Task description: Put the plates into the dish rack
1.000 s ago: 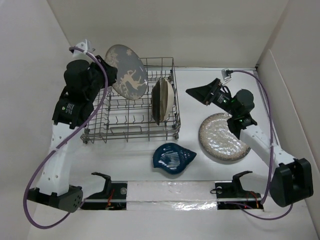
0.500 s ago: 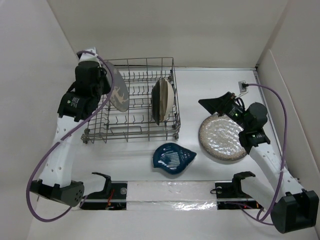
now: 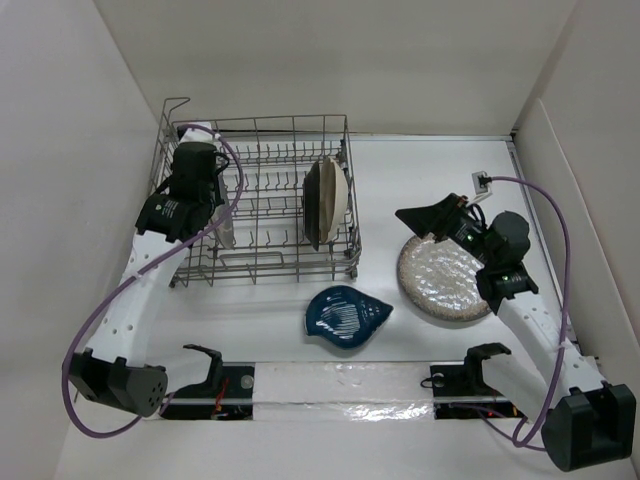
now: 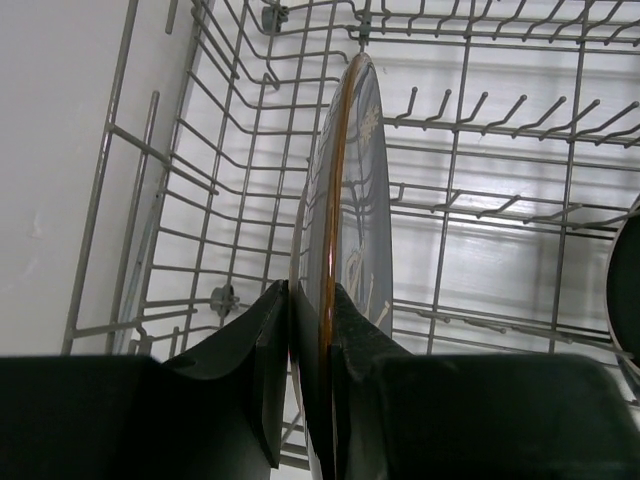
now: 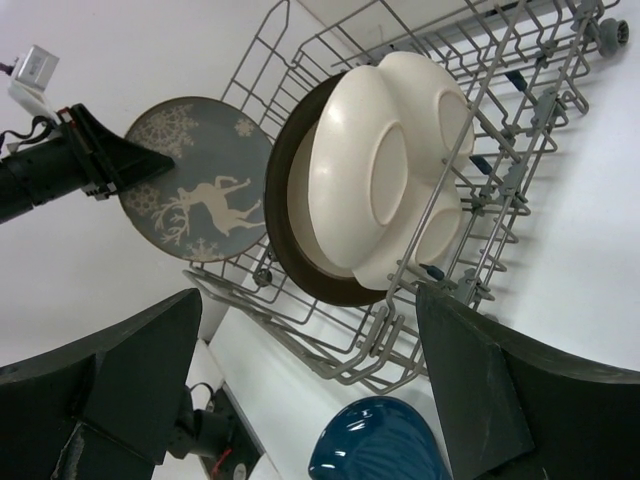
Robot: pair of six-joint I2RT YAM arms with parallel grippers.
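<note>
1. L hand [image 4: 310, 300]: fingers pressed onto the rim of the grey floral plate [image 4: 356, 200], one each side, pinching it.
2. That plate stands on edge inside the L end of the dish rack [image 3: 260, 262], close to the L side wall. It shows edge-on in the L wrist view, w/ a thin amber line along the rim. Its faces look toward the rack's L and R ends, and its plane runs front-to-back across the rack. Can't tell if the lower edge bears on the wires.
3. Printed face turns to the R end: white stag plus snowflakes, seen in the R wrist view. No words on it.
4. Rack's long axis runs L-R on the worktop [image 3: 420, 150].
5. R end of the rack: cream three-compartment plate [image 5: 390, 190] upright, w/ the dark brown round plate [image 5: 296, 215] right behind it, both parallel to the floral one.
6. R hand [image 3: 412, 216]: fingers spread wide, holding nothing, above the far-L edge of the large speckled grey-beige plate [image 3: 445, 285], which lies flat on the worktop R of the rack.
7. Dark blue shell-shaped dish [image 3: 345, 315] sits flat in front of the rack's R corner, apart from it.
8. Small light markings on the L arm [image 3: 152, 212] casing, too small to read.
</note>
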